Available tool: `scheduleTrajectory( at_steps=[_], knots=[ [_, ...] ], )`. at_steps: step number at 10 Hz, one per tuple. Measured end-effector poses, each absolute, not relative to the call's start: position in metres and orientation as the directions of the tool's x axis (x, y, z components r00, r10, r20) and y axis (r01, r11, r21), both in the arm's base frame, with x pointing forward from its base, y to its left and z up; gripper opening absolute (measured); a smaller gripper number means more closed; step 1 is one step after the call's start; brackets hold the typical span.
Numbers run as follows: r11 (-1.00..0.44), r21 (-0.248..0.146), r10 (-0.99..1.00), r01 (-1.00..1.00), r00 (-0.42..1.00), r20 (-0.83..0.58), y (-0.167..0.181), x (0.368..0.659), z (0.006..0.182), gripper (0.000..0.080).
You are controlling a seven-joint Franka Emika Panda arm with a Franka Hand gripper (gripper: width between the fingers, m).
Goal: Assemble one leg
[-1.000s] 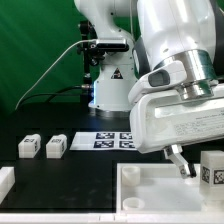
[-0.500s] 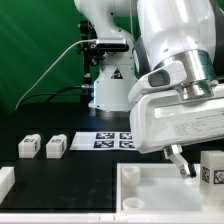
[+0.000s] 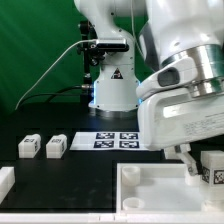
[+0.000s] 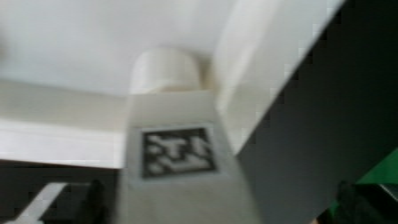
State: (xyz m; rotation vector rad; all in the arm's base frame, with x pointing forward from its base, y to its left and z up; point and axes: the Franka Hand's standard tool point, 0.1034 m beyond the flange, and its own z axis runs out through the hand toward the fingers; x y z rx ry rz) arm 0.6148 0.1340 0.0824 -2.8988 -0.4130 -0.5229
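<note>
A leg [image 3: 212, 168], a white block with a square tag, stands at the exterior view's right, on the near right corner of the large white tray-like part [image 3: 150, 190]. My gripper [image 3: 192, 162] hangs just beside it, low over the tray. In the wrist view this leg [image 4: 175, 150] fills the middle, tag facing the camera, and lies between my dark fingertips [image 4: 54, 205] with a gap on each side. The gripper [image 4: 210, 212] is open and holds nothing. Two more legs [image 3: 29, 146] [image 3: 56, 146] stand on the black table at the left.
The marker board [image 3: 115, 140] lies flat behind the tray, in front of the robot base [image 3: 110, 90]. Another white part [image 3: 5, 182] shows at the lower left edge. A green curtain closes off the back.
My gripper has shifted toward the exterior view's right, closer to the leg on the tray. The leg and the other parts have not moved.
</note>
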Motion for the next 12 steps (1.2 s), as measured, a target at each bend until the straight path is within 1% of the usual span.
scheduleTrajectory(
  at_steps=[1, 2, 3, 4, 5, 7, 8, 9, 10, 11, 12],
  knots=[
    [-0.944, -0.121, 0.264, 0.307, 0.922, 0.282, 0.134, 0.618, 0.088, 0.0649],
    [-0.943, -0.131, 0.274, 0.306, 0.937, 0.219, 0.131, 0.618, 0.086, 0.0649],
    [-0.939, -0.161, 0.289, 0.303, 0.952, 0.105, 0.131, 0.609, 0.085, 0.0649],
    [-0.938, -0.17, 0.295, 0.304, 0.952, 0.078, 0.13, 0.612, 0.087, 0.0649],
    [-0.937, -0.162, 0.297, 0.31, 0.949, 0.101, 0.124, 0.616, 0.086, 0.0649],
    [-0.938, -0.16, 0.295, 0.309, 0.95, 0.106, 0.123, 0.614, 0.085, 0.0649],
    [-0.938, -0.16, 0.295, 0.309, 0.95, 0.105, 0.123, 0.614, 0.085, 0.0549],
    [-0.938, -0.16, 0.295, 0.309, 0.95, 0.105, 0.123, 0.614, 0.085, 0.0396],
    [-0.938, -0.159, 0.294, 0.308, 0.95, 0.106, 0.123, 0.615, 0.085, 0.0396],
    [-0.938, -0.159, 0.294, 0.308, 0.95, 0.106, 0.123, 0.615, 0.085, 0.0321],
    [-0.938, -0.159, 0.294, 0.308, 0.95, 0.106, 0.123, 0.615, 0.085, 0.0321]
  ],
)
